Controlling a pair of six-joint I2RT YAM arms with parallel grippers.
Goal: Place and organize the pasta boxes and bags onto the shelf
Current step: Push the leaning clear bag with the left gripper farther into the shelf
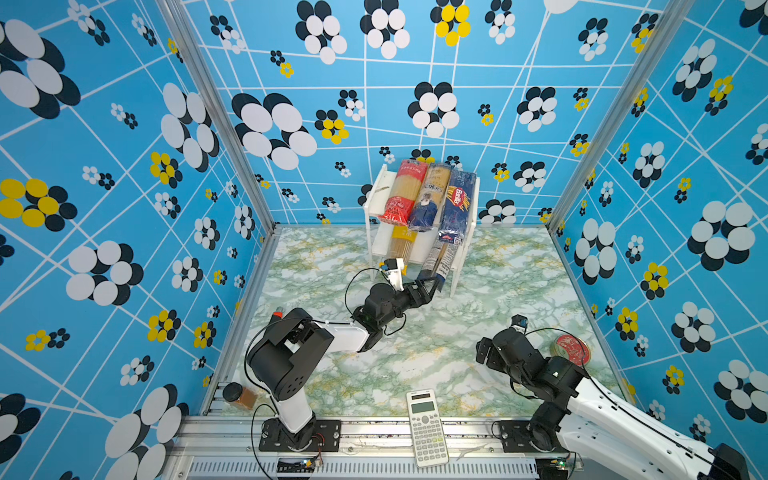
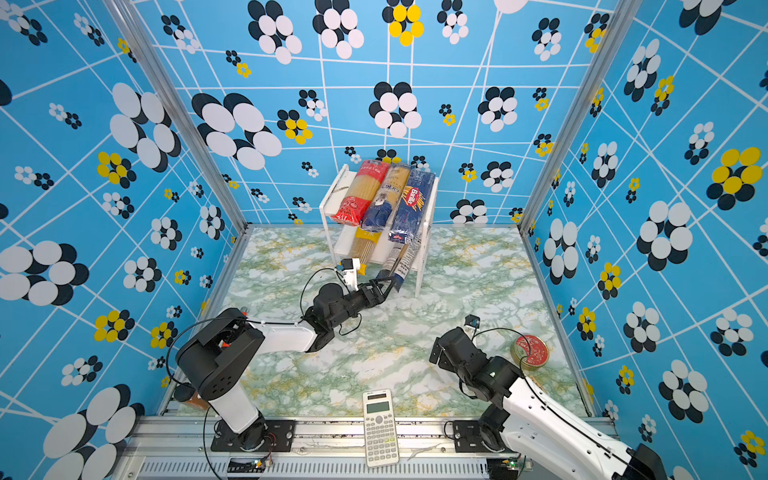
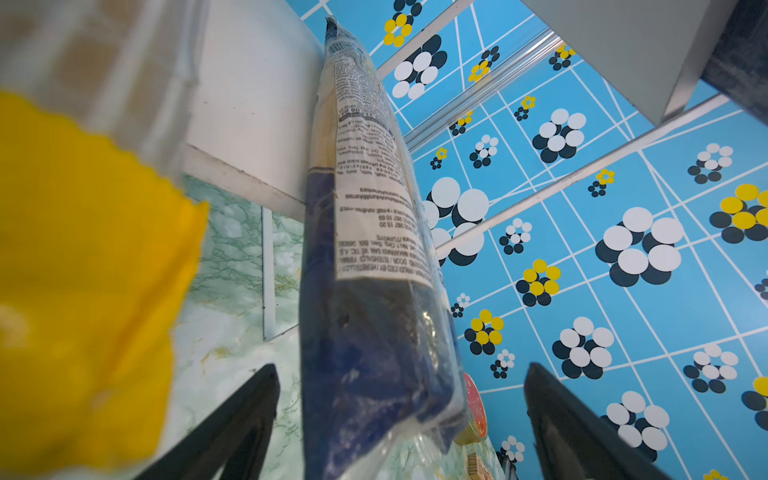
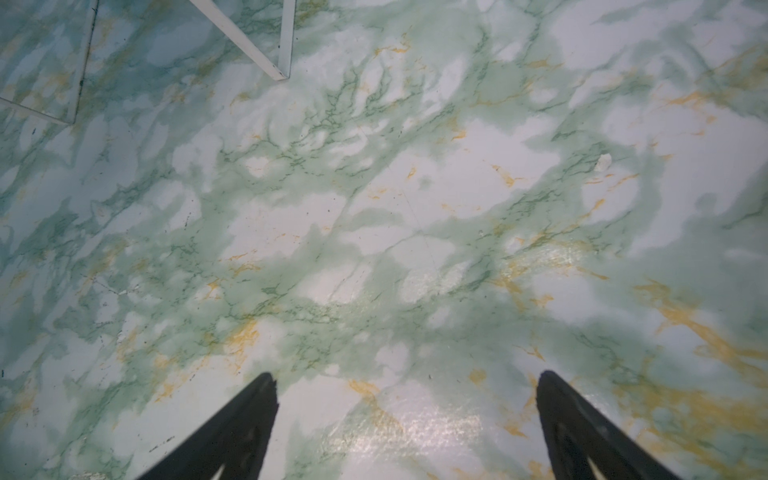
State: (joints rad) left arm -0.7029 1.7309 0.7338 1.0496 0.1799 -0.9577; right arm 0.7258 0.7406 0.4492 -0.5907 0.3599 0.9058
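Left gripper [image 3: 401,368] wide open, jaws either side of navy-ended clear bag [image 3: 365,232], not gripping. Right gripper [image 4: 405,374] wide open above marble tabletop [image 4: 374,208].

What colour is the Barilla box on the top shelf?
Dark blue; the Barilla box shows best in a top view.

top views: high, whole scene | left wrist: close to shelf [image 3: 257,104] | right wrist: tabletop [image 4: 395,208]

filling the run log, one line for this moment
left pincer: open around lower navy bag | right pincer: open over table | shelf: both tiers stocked
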